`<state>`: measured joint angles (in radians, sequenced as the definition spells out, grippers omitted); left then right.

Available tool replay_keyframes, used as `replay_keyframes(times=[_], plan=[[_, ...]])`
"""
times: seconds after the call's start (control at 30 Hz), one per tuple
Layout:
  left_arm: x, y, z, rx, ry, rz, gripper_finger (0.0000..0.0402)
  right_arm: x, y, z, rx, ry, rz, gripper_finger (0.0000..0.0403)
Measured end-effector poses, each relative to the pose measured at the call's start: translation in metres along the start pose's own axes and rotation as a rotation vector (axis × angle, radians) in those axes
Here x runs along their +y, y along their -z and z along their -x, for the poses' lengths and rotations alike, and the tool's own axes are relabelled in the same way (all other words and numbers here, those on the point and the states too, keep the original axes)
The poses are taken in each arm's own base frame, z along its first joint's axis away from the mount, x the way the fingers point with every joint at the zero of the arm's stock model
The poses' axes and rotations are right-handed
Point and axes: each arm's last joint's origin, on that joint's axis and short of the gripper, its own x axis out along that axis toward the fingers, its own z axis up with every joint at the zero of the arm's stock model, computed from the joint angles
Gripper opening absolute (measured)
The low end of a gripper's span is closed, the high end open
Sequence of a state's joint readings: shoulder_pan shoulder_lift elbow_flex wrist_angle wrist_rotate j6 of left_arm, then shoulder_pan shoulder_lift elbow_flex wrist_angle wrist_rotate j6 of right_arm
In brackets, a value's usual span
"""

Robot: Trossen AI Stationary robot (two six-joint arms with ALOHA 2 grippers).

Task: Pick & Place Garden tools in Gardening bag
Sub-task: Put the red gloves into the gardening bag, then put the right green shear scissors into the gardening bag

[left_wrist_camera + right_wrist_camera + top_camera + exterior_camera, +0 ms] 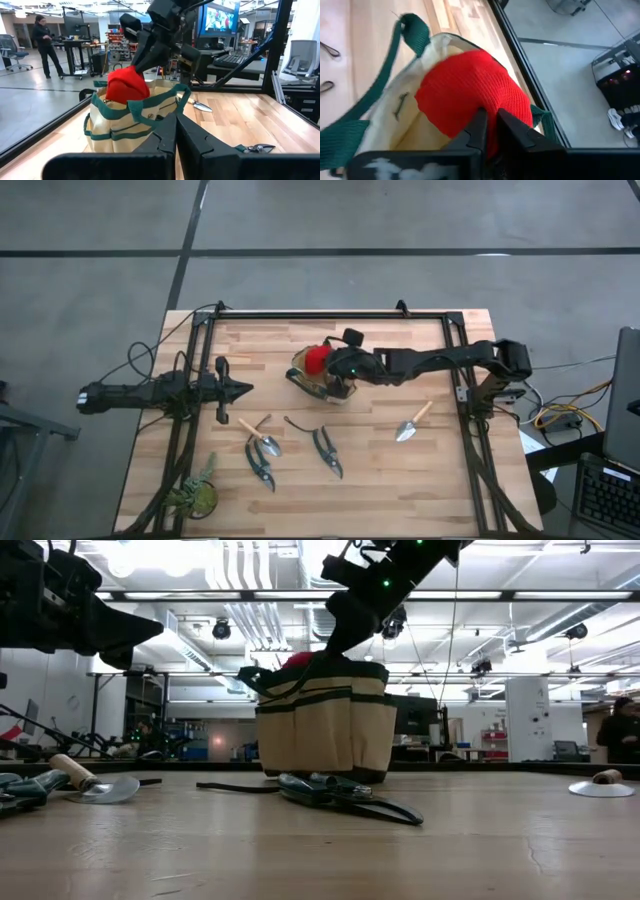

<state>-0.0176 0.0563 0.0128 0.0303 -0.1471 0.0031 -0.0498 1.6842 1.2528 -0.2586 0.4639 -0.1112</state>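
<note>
The tan gardening bag with dark green trim stands on the table's far middle; it also shows in the low view. My right gripper is over the bag's mouth, shut on the red knitted item. My left gripper is shut and empty, left of the bag. On the near table lie a wooden-handled trowel, two dark-handled shears and a second trowel to the right. My right gripper pinches a fold of the red item's upper side between its two fingers. The fingers slant down onto it from the table's right. The item's lower part is inside the bag's mouth and its top stands above the rim.
A green leafy plant-like thing lies at the near left corner. A black frame rail runs along the table's far edge and sides. A person stands in the room beyond. A dark strap lies beside the bag.
</note>
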Motion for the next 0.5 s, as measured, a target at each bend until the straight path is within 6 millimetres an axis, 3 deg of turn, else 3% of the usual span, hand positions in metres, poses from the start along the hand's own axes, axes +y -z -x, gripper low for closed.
replay_keyframes(times=[0.3,0.5], plan=[[0.000,0.000,0.000,0.000,0.001,0.000,0.0014,0.006,-0.005,0.022,-0.022,-0.036,0.019,0.0159],[0.000,0.000,0.000,0.000,0.001,0.000,0.0014,0.017,-0.011,0.062,-0.081,-0.177,0.069,0.0214]])
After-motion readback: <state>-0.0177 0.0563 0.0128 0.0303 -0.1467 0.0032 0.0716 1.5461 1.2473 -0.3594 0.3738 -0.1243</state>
